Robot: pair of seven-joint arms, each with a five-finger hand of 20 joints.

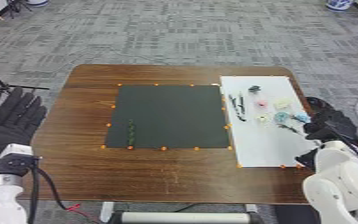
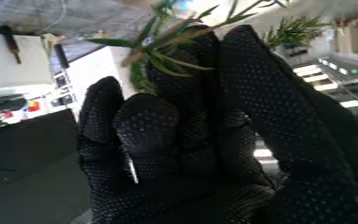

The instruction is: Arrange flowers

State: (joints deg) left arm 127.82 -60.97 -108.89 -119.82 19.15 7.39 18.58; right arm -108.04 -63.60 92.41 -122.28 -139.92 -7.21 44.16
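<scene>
Table [image 1: 78, 175] smooth wood; dark sheet [image 1: 168, 112] matt; right hand [image 1: 332, 126] textured cloth.

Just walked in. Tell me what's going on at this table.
A robot is arranging flowers. Its right hand holds a leafy green sprig at its fingertips, by the right edge of the white board, where small flowers in pink, cream and blue lie. One long green stem lies on the dark board, toward its lower left. The left hand is open beside the table.
</scene>
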